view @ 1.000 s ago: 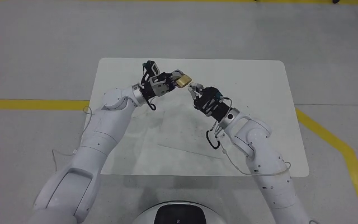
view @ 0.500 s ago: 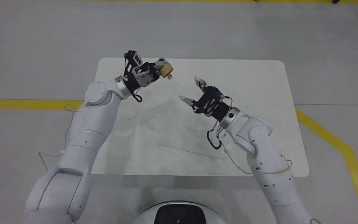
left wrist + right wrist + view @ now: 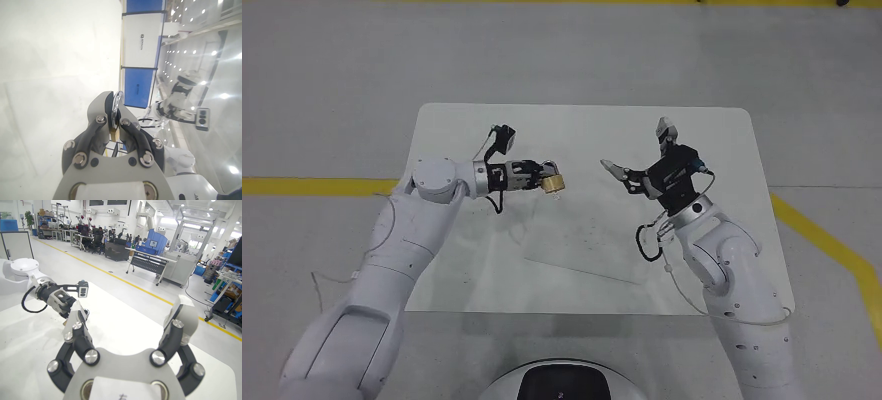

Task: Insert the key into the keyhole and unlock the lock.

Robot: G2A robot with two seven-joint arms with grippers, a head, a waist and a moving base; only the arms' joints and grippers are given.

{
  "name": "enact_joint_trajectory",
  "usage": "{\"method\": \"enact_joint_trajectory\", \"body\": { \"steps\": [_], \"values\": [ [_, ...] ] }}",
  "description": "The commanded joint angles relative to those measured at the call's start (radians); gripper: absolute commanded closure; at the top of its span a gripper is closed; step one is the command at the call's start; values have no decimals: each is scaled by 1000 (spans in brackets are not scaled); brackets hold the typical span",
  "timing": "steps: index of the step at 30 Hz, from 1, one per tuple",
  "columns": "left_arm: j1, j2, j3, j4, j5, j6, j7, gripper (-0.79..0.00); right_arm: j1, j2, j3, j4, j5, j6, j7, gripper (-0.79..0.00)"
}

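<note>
I read left gripper [image 3: 545,177] clamped on lock [image 3: 555,184] by shackle [image 3: 116,106], lock over table [image 3: 712,250], left of centre. Right gripper [image 3: 636,144] spread wide, empty, well apart. Cannot tell if key sits in lock. Risk: shackle-only grip lets lock body swivel under push.

Sm. print on blue wall panels [image 3: 132,83], not legible.
</note>
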Motion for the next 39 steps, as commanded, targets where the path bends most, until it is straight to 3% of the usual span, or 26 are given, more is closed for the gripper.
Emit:
{"method": "enact_joint_trajectory", "body": {
  "steps": [1, 5, 14, 15, 16, 19, 20, 21, 26, 31, 34, 39],
  "values": [
    [-18, -10, 61, 18, 80, 0, -3, 0, 1, 0, -1, 0, -1, -1, 0, -785],
    [-46, -38, 164, 47, 163, -9, -3, 0, 1, 0, -1, 0, -1, -1, 0, -785],
    [-106, -95, 288, 141, 229, -30, 52, 0, 1, 0, -1, 0, -1, -1, 0, -785],
    [-110, -99, 294, 152, 228, -31, 56, -114, 1, 0, -1, 0, -1, -1, 0, -785],
    [-112, -103, 298, 163, 224, -31, 60, -163, 1, 0, -1, 0, -1, -1, 0, -785],
    [-117, -111, 303, 191, 214, -39, 62, -702, 1, 0, -1, 0, -1, -1, 0, -785],
    [-118, -112, 303, 196, 214, -50, 60, -785, 1, 0, -1, 0, -1, -1, 0, -785],
    [-117, -111, 298, 201, 206, -62, 62, -785, 1, 0, -1, 0, -1, -1, 0, -785],
    [-101, -91, 218, 201, 103, -120, 84, -785, 1, 0, -1, 0, -1, -1, 0, -785],
    [-47, -32, 60, 129, 6, -201, 119, -785, 1, 0, -1, 0, -1, -1, 0, -785],
    [34, 17, -72, 10, -38, -271, 148, -785, 1, 0, -1, 0, -1, -1, 0, -785],
    [226, 86, -278, -267, 53, -327, 283, -785, 0, -1, 2, 10, 14, 14, 8, -785]
  ]
}}
